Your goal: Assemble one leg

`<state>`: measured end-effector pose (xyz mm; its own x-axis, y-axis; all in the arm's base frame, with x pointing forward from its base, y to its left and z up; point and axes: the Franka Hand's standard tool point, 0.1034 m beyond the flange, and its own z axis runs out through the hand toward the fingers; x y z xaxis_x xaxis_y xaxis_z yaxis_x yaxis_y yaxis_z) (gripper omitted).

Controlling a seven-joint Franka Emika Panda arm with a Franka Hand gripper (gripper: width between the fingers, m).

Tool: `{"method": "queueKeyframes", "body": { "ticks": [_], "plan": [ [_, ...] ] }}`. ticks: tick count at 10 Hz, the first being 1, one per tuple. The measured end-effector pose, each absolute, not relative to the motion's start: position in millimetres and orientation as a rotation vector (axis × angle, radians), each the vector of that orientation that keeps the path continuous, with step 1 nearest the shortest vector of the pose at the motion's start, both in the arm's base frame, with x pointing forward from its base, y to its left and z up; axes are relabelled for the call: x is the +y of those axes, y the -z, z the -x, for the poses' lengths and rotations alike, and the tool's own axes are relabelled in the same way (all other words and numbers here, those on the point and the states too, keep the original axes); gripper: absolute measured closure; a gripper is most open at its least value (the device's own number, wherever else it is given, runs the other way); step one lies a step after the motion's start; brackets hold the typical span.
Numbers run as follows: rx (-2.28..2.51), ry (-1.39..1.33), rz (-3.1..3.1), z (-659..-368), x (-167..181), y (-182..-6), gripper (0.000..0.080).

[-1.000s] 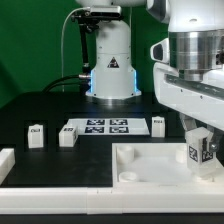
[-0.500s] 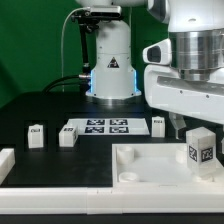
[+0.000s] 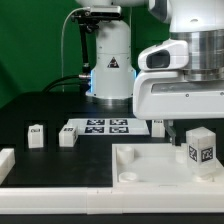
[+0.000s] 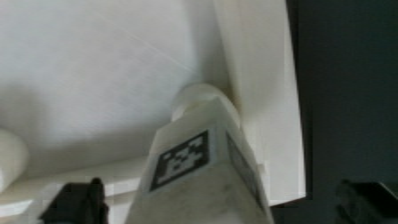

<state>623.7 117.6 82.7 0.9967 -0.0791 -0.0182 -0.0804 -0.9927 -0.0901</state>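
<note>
A leg (image 3: pixel 201 150), a small white block with a square tag, stands upright on the large white square panel (image 3: pixel 150 168) near its corner on the exterior view's right. My gripper (image 3: pixel 198 124) hangs just above it. In the wrist view the leg (image 4: pixel 199 160) rises between my two dark fingertips (image 4: pixel 79 201), with a gap on each side, so the gripper (image 4: pixel 222 205) is open and holds nothing. The leg's foot on the panel is hidden by the leg itself.
Three more legs lie on the dark table: two (image 3: pixel 36 135) (image 3: pixel 68 136) on the exterior view's left, one (image 3: pixel 157 125) behind the panel. The marker board (image 3: pixel 100 127) lies between them. The arm's base (image 3: pixel 110 70) stands at the back. A white part (image 3: pixel 5 160) sits at the left edge.
My gripper has let go of the leg and turned; the leg stays standing on the panel, now fully uncovered.
</note>
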Motion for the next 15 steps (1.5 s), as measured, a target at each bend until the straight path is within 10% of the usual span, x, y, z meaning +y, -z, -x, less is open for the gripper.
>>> {"method": "queueKeyframes", "body": {
  "ticks": [5, 7, 9, 15],
  "plan": [
    [-0.545, -0.033, 3.006, -622.4, 115.2, -82.8, 0.0151],
    [-0.546, -0.034, 3.007, -622.3, 114.5, -82.6, 0.0410],
    [-0.530, -0.035, 3.010, -622.2, 114.5, -82.4, 0.0508],
    [0.486, -0.028, 3.038, -618.1, 120.0, -78.6, 0.0508]
  ]
}}
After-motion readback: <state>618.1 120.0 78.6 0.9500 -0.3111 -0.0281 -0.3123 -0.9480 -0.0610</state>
